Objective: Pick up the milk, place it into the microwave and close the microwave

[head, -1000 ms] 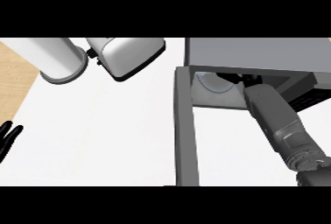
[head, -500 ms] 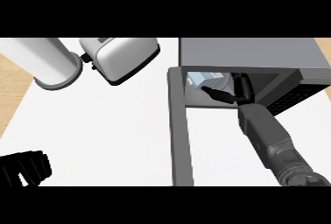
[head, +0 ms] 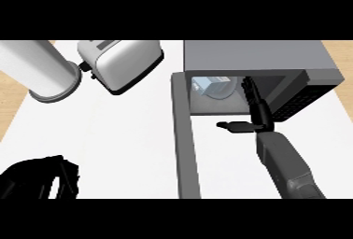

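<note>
The milk (head: 209, 86), a small pale blue-white carton, stands inside the open microwave (head: 255, 56) at the left of its cavity, on the round plate there. My right hand (head: 257, 108) is at the cavity's mouth with straight fingers pointing inward and the thumb sticking out to the left. It is open and apart from the milk, to the carton's right. The microwave door (head: 185, 140) hangs open as a long grey slab running toward me. At the lower left corner my left hand (head: 38, 179) is held open above the counter.
A silver toaster (head: 121, 63) sits left of the microwave at the back. A tall white cylinder (head: 41, 70) stands at the far left. White counter (head: 117, 135) lies between my left hand and the door.
My right hand has drawn back a little from deep in the cavity, leaving the milk standing free inside. The view has shifted, and my left hand has moved further into view at the lower left.
</note>
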You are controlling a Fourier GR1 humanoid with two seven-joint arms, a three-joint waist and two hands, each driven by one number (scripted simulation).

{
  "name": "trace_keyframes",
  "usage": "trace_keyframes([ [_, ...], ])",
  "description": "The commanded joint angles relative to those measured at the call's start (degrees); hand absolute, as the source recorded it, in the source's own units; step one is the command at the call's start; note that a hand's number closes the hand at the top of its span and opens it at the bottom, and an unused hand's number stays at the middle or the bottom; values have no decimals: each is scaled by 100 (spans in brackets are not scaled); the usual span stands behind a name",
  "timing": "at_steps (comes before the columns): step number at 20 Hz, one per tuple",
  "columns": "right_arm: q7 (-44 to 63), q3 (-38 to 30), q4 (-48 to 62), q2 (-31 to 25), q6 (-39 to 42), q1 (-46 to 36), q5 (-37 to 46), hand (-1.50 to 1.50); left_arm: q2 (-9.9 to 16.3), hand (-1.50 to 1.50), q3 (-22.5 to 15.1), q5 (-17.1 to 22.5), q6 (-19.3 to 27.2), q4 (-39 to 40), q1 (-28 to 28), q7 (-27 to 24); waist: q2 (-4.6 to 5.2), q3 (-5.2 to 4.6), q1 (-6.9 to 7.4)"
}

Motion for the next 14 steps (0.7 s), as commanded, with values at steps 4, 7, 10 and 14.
trace_keyframes([
  [4,187,298,-1378,16,352,1328,-111,-150,-7,150,-611,-639,64,186,-293,-189,-44,-11,-143],
  [7,90,397,-1976,-130,465,2141,-132,-150,-8,150,-1140,-1059,599,288,-557,-136,-33,-9,-161],
  [10,359,523,-2739,17,416,2620,-200,-150,-8,150,-1719,-1518,924,790,-1061,-386,-17,-10,-155],
  [14,512,643,-3626,-195,679,3479,-268,-150,-8,150,-2275,-2286,1122,1569,-1380,-980,-1,-10,-163],
])
